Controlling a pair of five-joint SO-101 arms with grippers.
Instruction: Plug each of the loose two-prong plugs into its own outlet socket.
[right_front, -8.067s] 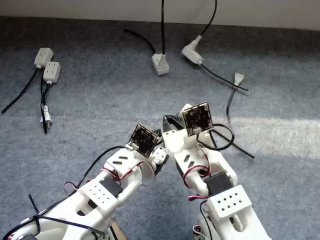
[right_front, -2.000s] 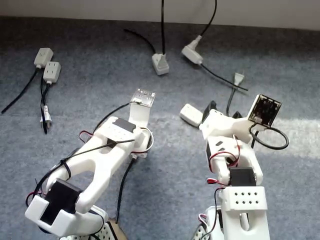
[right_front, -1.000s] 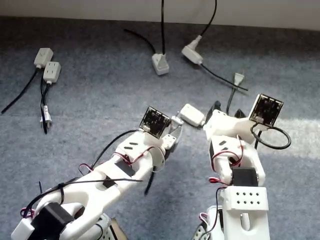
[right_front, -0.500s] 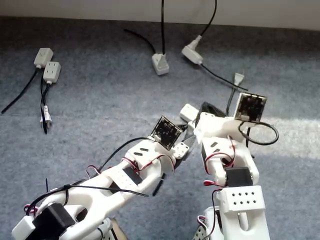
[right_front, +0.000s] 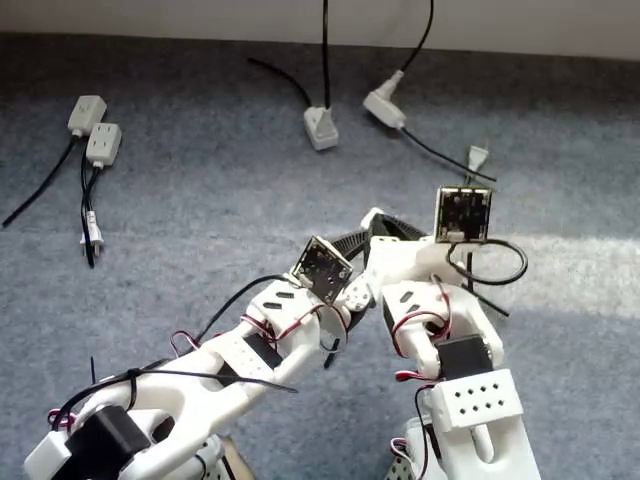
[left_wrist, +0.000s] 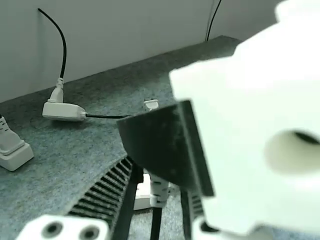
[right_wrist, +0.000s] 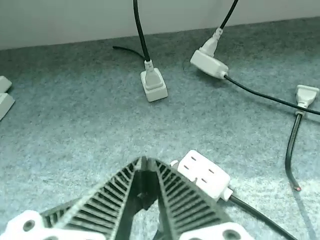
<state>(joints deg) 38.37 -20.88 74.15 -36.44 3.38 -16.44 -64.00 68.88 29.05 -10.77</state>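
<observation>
A white socket block (right_wrist: 202, 172) on a black cord lies on the grey carpet beside my right gripper (right_wrist: 144, 161), whose ridged black fingers (right_wrist: 172, 192) are shut together with nothing between them. From above, the right gripper (right_front: 372, 228) covers most of that block (right_front: 372, 214). My left gripper (right_front: 352, 290) sits close against the right arm, low under its wrist camera. A small two-prong plug (right_front: 478, 157) lies loose at the right. In the left wrist view the right arm's white housing (left_wrist: 260, 125) looms close, with the block (left_wrist: 142, 192) beneath it.
Two more white cord ends lie near the far wall: one block (right_front: 320, 128) and an angled one (right_front: 383, 107). A pair of white sockets (right_front: 95, 128) with black cords rests at the far left. Open carpet lies between them and the arms.
The right arm has swung left, bringing its gripper over the white socket block. The left arm moved right toward it, then drew back slightly. The block now shows less.
</observation>
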